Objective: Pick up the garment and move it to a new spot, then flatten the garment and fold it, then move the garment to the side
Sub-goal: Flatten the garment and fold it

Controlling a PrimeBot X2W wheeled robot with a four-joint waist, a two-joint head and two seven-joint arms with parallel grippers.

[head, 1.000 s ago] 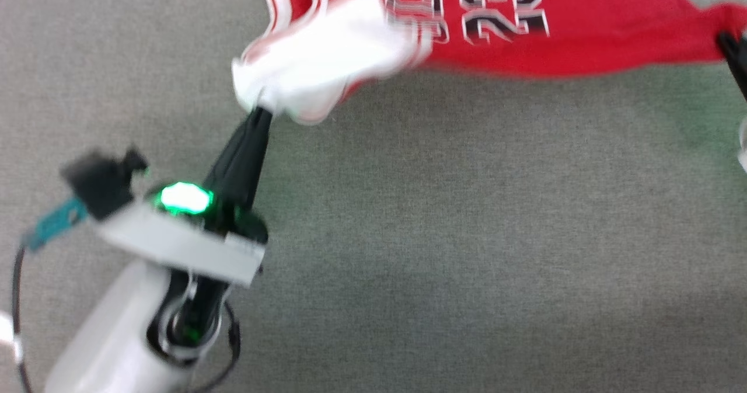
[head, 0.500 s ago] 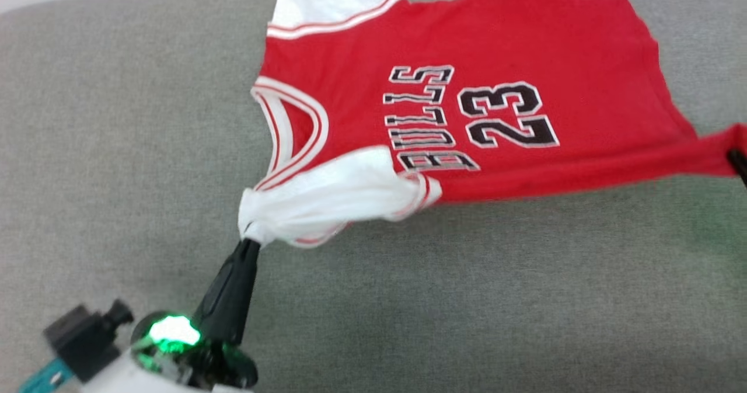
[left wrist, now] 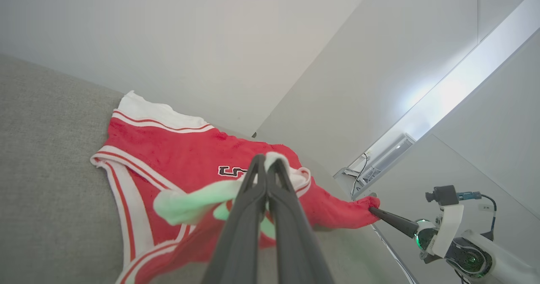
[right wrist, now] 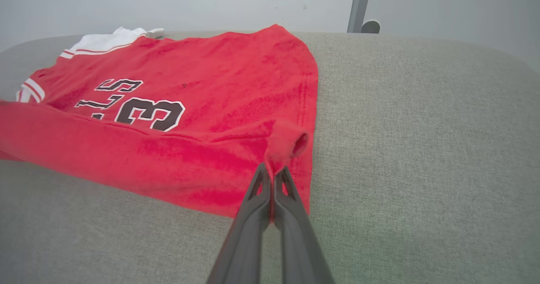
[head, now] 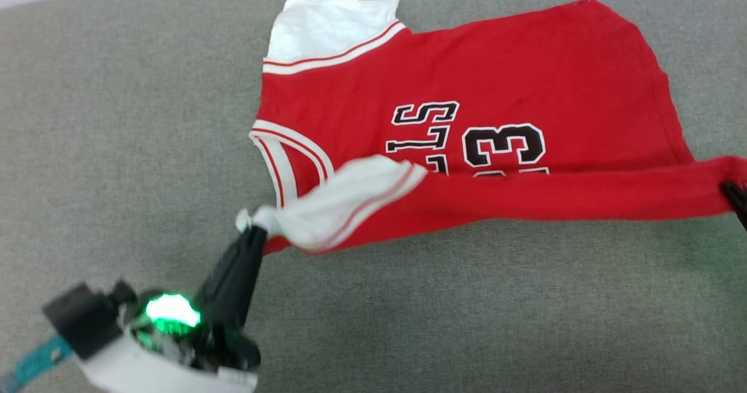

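Garment [head: 496,66] stretched between left hand [head: 254,233], right hand [head: 730,192]

Bright, even light; slight blur

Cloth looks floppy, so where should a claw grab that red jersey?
Likely at two near corners of the jersey, coming from the near side: left claw on the white sleeve, right claw on the red hem. Cloth pulls taut between two pinches.

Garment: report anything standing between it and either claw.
Nothing visible does. The left claw is shut on the garment's white sleeve end and the right claw on a red hem corner, with the near edge stretched between them.
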